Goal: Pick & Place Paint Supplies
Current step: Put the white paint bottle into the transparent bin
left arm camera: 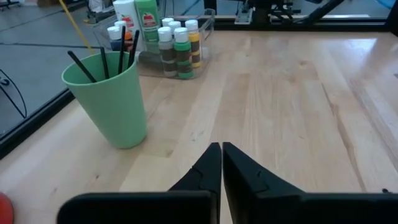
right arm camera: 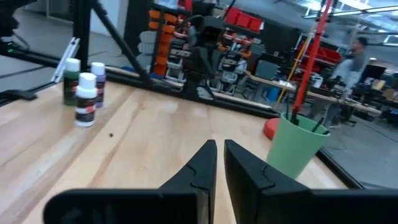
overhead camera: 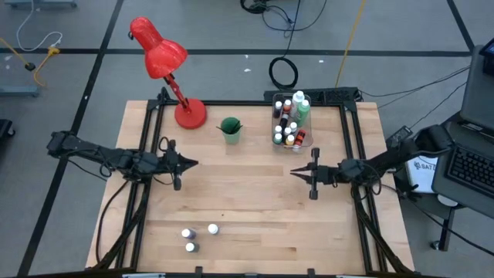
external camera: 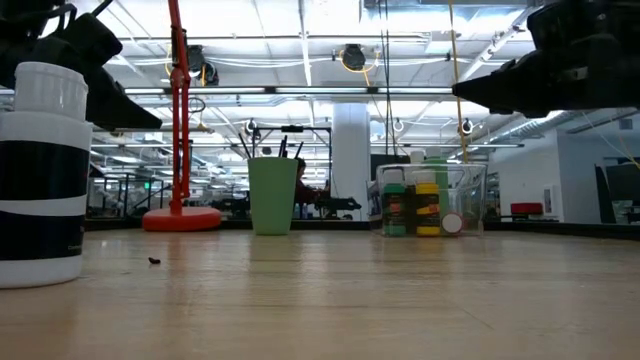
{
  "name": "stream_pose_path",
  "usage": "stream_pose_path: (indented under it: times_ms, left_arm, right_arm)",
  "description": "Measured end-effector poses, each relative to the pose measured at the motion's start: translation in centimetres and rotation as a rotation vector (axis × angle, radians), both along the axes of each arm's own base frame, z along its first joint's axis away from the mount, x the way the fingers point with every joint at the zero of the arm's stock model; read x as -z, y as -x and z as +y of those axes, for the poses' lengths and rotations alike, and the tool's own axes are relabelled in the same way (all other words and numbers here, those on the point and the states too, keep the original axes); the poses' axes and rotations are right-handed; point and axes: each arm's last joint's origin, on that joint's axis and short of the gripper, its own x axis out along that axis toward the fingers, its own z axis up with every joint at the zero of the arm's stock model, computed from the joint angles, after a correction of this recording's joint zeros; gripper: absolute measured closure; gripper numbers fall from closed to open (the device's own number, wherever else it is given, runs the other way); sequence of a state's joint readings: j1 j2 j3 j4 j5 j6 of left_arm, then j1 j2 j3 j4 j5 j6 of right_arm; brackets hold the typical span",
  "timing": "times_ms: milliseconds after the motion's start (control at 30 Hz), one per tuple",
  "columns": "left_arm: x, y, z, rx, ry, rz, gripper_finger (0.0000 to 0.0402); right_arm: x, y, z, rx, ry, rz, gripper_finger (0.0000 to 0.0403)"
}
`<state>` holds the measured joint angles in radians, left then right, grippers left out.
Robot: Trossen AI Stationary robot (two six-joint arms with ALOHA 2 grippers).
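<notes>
Three bottles stand upright near the table's front edge; both the left gripper and right gripper are pinched together, empty.

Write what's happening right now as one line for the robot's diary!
left end effector: shut, empty, mid-table | right end effector: shut, empty, mid-table | three paint bottles: loose at near edge | clear bin: holds bottles | green cup: holds brushes

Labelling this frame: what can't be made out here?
- Three loose paint bottles: colours too small to tell, high view.
- Nearest bottle: cut off by the edge, low view.
- Bottles deep in clear bin: hidden by front row, left wrist view.
- Brush tips: hidden inside green cup.
</notes>
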<state>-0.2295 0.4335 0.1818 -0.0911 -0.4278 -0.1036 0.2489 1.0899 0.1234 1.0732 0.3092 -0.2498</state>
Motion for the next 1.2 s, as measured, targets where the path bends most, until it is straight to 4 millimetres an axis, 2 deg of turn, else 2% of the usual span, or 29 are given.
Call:
stream_pose_path:
  times_ms: [133,267,400,500,600,667,767,900,1067,1200]
  left_arm:
    - [0.0,0.0,0.0,-0.001,0.002,0.002,0.0398]
    - [0.0,0.0,0.0,-0.001,0.003,0.002,0.0400]
    - [0.0,0.0,0.0,-0.001,0.003,0.002,0.0389]
    - [0.0,0.0,0.0,-0.001,0.003,0.001,0.0379]
    - [0.0,0.0,0.0,-0.001,0.004,0.001,0.0374]
    - [0.0,0.0,0.0,-0.001,0.005,0.001,0.0375]
    - [0.0,0.0,0.0,-0.001,0.005,0.002,0.0380]
    - [0.1,0.0,0.0,0.014,0.008,0.014,0.0388]
    - [0.2,0.1,0.0,0.015,0.007,0.022,0.0396]
    - [0.3,0.1,0.0,0.016,0.006,0.027,0.0392]
  right_arm:
    - [0.0,-0.5,-0.4,0.027,-0.016,-0.040,0.0378]
    - [0.0,-2.2,-0.3,-0.070,-0.019,-0.031,0.0378]
    - [-0.6,-6.0,0.4,-0.136,-0.043,-0.018,0.0378]
    - [-0.1,-9.6,1.0,-0.155,-0.052,0.023,0.0378]
    - [0.3,-13.6,2.2,-0.365,-0.074,0.071,0.0375]
    - [-0.4,-16.0,3.2,-0.496,-0.077,0.074,0.0365]
    - [-1.5,-19.0,4.3,-0.538,-0.079,0.096,0.0330]
    - [-2.9,-22.5,5.1,-0.540,-0.068,0.113,0.0260]
    - [-1.8,-26.3,6.1,-0.619,-0.123,0.129,0.0175]
    - [-1.2,-28.7,6.9,-0.707,-0.201,0.132,0.0138]
